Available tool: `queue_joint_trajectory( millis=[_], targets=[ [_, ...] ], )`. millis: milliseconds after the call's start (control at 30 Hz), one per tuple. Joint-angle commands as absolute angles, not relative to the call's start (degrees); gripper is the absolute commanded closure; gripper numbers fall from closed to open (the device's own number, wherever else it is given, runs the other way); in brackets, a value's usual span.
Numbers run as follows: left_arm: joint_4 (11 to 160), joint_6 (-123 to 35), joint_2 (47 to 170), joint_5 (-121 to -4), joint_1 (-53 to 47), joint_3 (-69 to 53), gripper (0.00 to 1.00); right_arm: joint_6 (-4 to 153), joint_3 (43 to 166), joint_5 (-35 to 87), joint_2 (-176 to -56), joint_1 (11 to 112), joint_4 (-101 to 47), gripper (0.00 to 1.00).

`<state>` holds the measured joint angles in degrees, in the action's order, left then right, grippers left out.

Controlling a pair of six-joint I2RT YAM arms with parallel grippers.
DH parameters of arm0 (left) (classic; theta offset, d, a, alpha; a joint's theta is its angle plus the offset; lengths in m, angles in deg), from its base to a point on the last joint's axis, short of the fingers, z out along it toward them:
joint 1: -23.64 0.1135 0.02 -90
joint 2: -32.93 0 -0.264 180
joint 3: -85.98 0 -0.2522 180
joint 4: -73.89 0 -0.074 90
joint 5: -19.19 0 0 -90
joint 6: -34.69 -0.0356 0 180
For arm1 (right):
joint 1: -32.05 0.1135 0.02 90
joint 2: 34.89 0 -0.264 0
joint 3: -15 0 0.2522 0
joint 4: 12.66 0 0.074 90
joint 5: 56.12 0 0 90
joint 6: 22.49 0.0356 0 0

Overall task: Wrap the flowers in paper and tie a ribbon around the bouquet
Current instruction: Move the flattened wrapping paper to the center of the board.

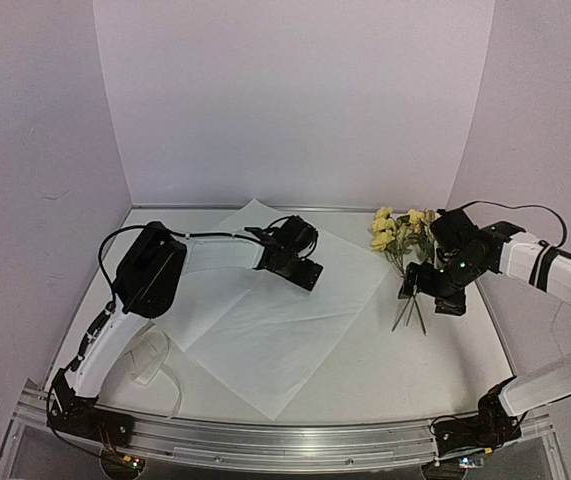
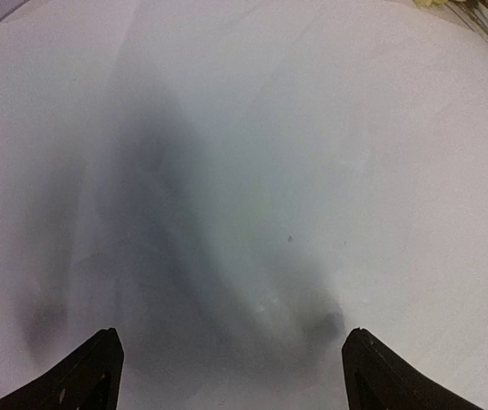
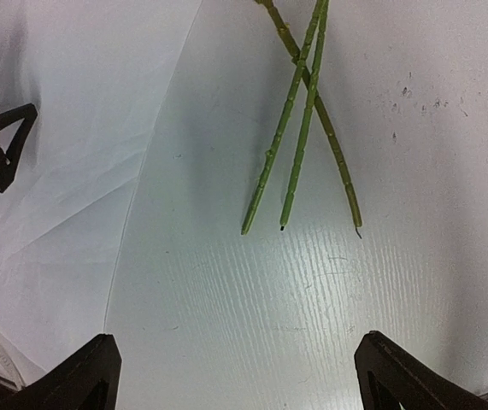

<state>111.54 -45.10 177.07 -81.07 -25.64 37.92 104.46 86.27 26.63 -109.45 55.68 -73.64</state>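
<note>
Ribbon (image 1: 151, 358): lies loose at the near-left corner of the tabletop (image 1: 405, 370), untouched; probably left there until the tying step.
Paper (image 1: 265, 330): spread flat across the middle of the tabletop, turned like a diamond with one corner towards the near edge and one towards the far edge. It seems to be laid open to take the flowers.
Left end effector (image 1: 303, 272): jaws wide apart and empty, low over the paper's far half; it looks placed to pin or lift the sheet.
Right end effector (image 3: 235, 337): jaws wide apart and empty, above the stem ends; it looks lined up to grasp them.
Stems (image 3: 299, 128): thin, green and crossing, with their cut ends on bare tabletop just beside the paper's right corner.
Flowers (image 1: 393, 228): near the far-right corner, blooms towards the far edge, beside the paper and not on it.
Stage: wrapping not yet begun.
</note>
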Motion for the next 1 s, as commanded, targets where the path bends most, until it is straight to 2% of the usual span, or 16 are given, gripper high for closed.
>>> queue_joint_trajectory(
  millis=[0,500,567,967],
  targets=[
    [112.0,-48.6,179.3,-86.0,-28.5,40.6,0.08,104.2,86.5,25.5,-108.6,53.9,-73.6,0.02],
    [110.4,-52.0,172.7,-80.1,-34.8,25.9,0.09,99.8,88.4,27.1,-114.0,48.3,-73.7,0.02],
    [110.2,-50.5,172.5,-79.5,-34.9,26.1,0.09,97.4,90.8,25.6,-117.6,47.6,-73.6,0.02],
    [118.4,-35.9,178.8,-79.8,-34.6,40.4,0.07,87.8,106.0,23.2,-136.4,43.5,-73.7,0.21]
  ],
)
